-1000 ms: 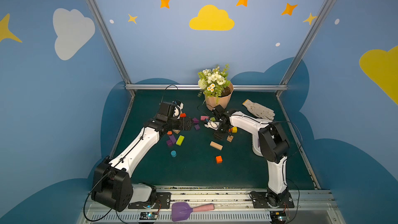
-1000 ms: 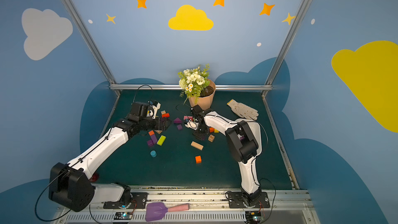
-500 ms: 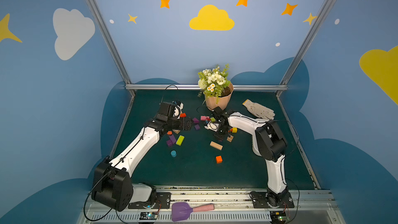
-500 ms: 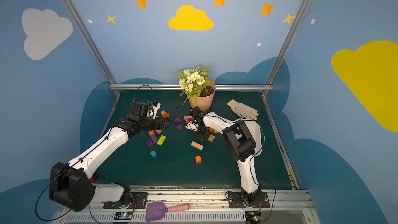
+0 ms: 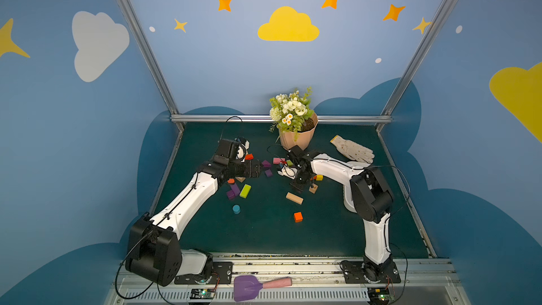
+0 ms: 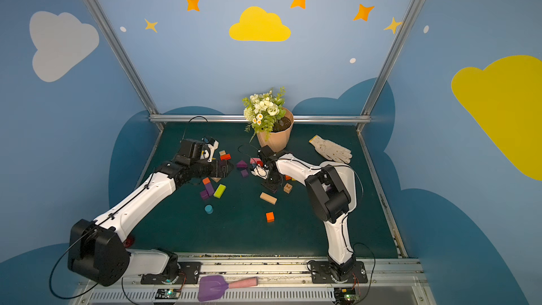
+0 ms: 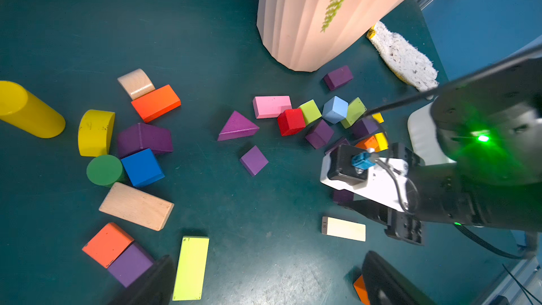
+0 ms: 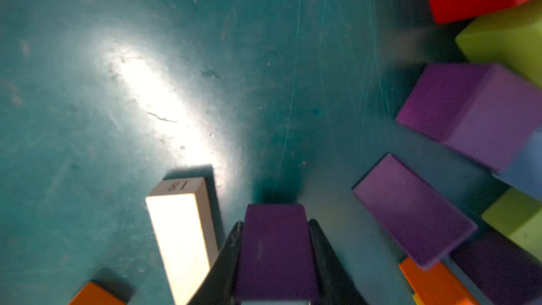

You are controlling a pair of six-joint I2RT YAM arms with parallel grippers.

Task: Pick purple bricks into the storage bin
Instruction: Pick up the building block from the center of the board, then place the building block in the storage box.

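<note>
Right wrist view: right claw (image 8: 275, 224) is clamping 1 purple brick (image 8: 275, 256) down at the worktop (image 8: 88, 83), beside a white block (image 8: 181, 230) | left claw (image 7: 268, 258) is gaping wide, holding nothing | other purple bricks (image 7: 253, 160) are lying scattered near the flowerpot (image 7: 308, 24)

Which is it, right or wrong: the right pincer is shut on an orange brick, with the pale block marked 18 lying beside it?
Wrong in the colour. The right wrist view shows the right pincer shut on a purple brick, not an orange one. The pale block marked 18 does lie beside it.
</note>
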